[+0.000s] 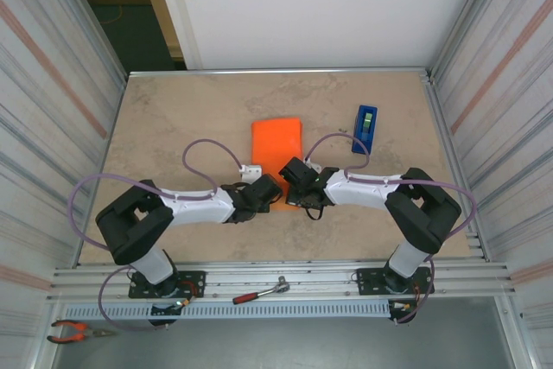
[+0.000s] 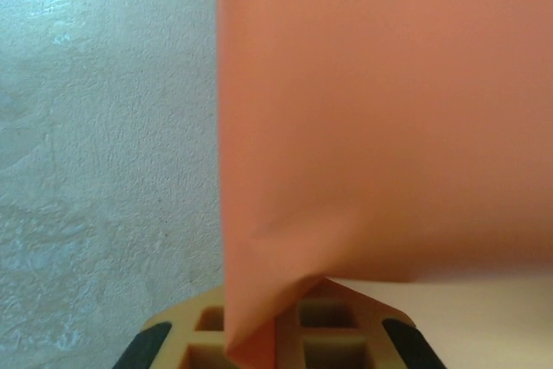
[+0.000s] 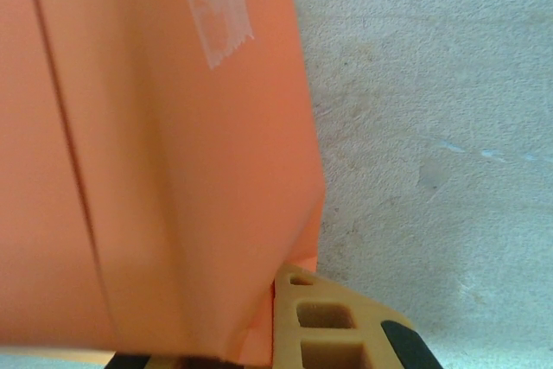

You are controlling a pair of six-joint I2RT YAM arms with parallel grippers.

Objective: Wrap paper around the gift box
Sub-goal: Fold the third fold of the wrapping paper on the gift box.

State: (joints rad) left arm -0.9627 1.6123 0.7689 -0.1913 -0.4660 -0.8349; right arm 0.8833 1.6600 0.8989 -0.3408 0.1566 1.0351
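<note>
The orange paper (image 1: 277,149) lies folded into a box-sized parcel at the middle of the table, and the gift box is hidden inside it. Both grippers meet at its near end. My left gripper (image 1: 266,193) is shut on the paper's near left corner; in the left wrist view a folded point of paper (image 2: 380,127) runs down between the tan fingers (image 2: 337,321). My right gripper (image 1: 295,181) is shut on the near right edge, where the paper (image 3: 173,170) drops beside the tan finger (image 3: 333,326). A strip of clear tape (image 3: 216,15) sits near the paper's right edge.
A blue tape dispenser (image 1: 365,128) stands right of the parcel. A ratchet wrench (image 1: 259,292) lies on the front rail and red-handled pliers (image 1: 73,330) at the lower left. Corrugated walls close in both sides of the stone-look table (image 1: 173,118).
</note>
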